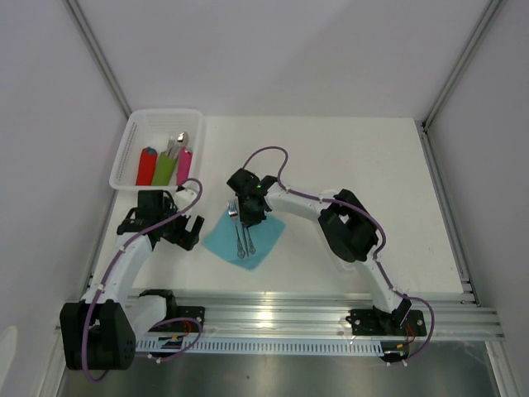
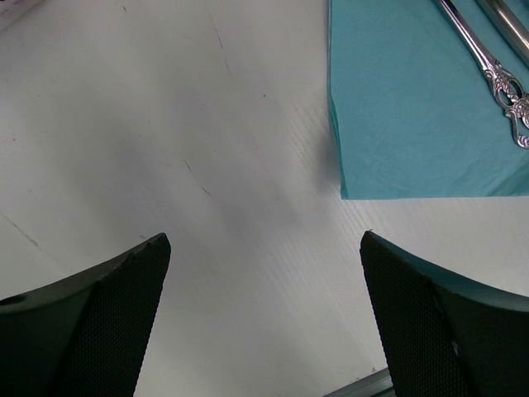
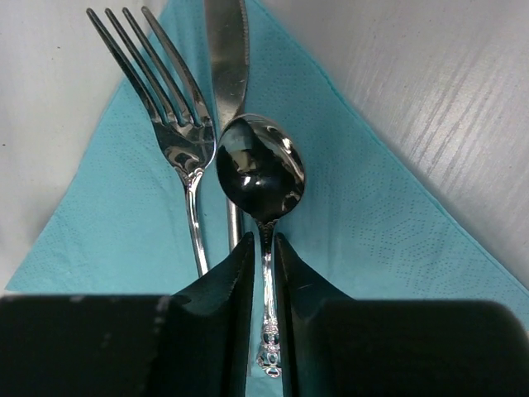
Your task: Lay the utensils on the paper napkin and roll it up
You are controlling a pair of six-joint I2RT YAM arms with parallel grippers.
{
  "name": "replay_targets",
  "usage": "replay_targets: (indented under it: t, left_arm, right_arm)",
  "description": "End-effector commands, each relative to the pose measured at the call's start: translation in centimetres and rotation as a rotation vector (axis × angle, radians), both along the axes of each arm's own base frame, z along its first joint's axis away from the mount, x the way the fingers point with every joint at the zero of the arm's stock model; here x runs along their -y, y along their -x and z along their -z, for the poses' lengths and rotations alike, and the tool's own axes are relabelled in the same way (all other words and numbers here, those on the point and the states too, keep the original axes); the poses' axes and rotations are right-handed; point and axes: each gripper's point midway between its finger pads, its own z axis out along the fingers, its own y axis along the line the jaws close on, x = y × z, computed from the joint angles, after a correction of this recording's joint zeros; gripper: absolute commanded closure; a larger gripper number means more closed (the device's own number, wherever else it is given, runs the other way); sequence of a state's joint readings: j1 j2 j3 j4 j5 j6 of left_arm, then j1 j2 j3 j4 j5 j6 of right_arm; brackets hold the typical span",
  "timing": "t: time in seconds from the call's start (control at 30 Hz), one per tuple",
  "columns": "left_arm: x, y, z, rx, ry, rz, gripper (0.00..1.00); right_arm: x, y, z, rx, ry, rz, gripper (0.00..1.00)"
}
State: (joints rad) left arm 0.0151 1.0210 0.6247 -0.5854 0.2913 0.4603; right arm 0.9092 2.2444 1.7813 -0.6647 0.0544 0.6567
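Observation:
The teal paper napkin [image 1: 220,240] lies as a diamond on the white table, between the two arms. A fork [image 3: 169,116], a knife [image 3: 226,50] and a spoon [image 3: 260,169] lie side by side on the napkin [image 3: 372,215]. My right gripper [image 3: 264,240] is shut on the spoon's handle, low over the napkin; it also shows in the top view [image 1: 248,217]. My left gripper [image 2: 264,240] is open and empty above bare table, just left of the napkin's corner [image 2: 413,107]. Ornate utensil handles [image 2: 496,78] show at that view's upper right.
A white basket [image 1: 124,157] at the back left holds red [image 1: 146,165], green [image 1: 164,168] and pink [image 1: 183,161] rolled napkins with silver tips. An aluminium rail [image 1: 314,318] runs along the near edge. White walls enclose the table.

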Motion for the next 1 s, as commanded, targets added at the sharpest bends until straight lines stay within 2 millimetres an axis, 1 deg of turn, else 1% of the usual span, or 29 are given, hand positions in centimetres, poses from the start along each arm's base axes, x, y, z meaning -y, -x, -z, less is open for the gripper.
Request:
replay_targets:
  t: [0.0,0.03,0.17,0.27,0.3,0.37,0.43,0.47,0.5,0.53,0.6,0.63,0.73,0.97]
  left_arm:
    - [0.2,-0.4,-0.2,0.017,0.008,-0.006,0.0]
    - [0.2,-0.4,-0.2,0.019,0.008,-0.008,0.0]
    - [0.2,-0.4,-0.1,0.014,0.008,-0.008,0.01]
    - [0.2,-0.3,0.0,0.01,0.007,-0.007,0.01]
    - [0.2,-0.4,-0.1,0.014,0.01,-0.007,0.0]
    - [0.2,-0.3,-0.1,0.013,0.01,-0.005,0.0]
    - [0.2,-0.3,0.0,0.011,0.008,-0.008,0.01]
    - [0.2,-0.2,0.0,0.011,0.01,-0.007,0.01]
    - [0.2,-0.3,-0.1,0.013,0.01,-0.007,0.01]
    - [0.2,-0.3,-0.1,0.013,0.011,-0.006,0.01]
    - [0.2,-0.3,0.0,0.013,0.01,-0.005,0.0]
    - [0.3,-0.2,0.0,0.013,0.011,-0.002,0.01]
    - [0.3,-0.3,0.0,0.015,0.013,-0.003,0.01]
    - [0.3,-0.3,0.0,0.012,0.013,-0.001,0.0]
  right_arm:
    - [-0.3,-0.3,0.2,-0.005,-0.017,0.012,0.81]
    - [-0.2,-0.2,0.3,-0.007,-0.015,0.01,0.78]
    - [-0.4,-0.2,0.0,-0.005,-0.022,0.001,0.76]
    - [-0.3,-0.4,-1.1,0.038,-0.011,0.001,0.73]
    - [-0.3,-0.5,-1.9,0.057,-0.014,0.0,0.73]
    - [0.0,-0.8,-2.7,0.095,0.008,0.01,0.68]
    - [-0.1,-0.1,-3.4,0.118,0.024,0.001,0.64]
    - [0.2,-0.3,-3.6,0.142,0.045,0.013,0.63]
    - [0.0,0.3,-3.8,0.151,0.057,0.0,0.62]
    - [0.3,0.6,-3.7,0.151,0.078,0.0,0.6]
    - [0.3,1.1,-3.6,0.152,0.095,-0.007,0.57]
    - [0.3,1.7,-3.1,0.138,0.108,-0.02,0.55]
    - [-0.1,2.7,-2.5,0.115,0.114,-0.038,0.53]
    - [-0.7,3.2,-2.5,0.111,0.104,-0.059,0.52]
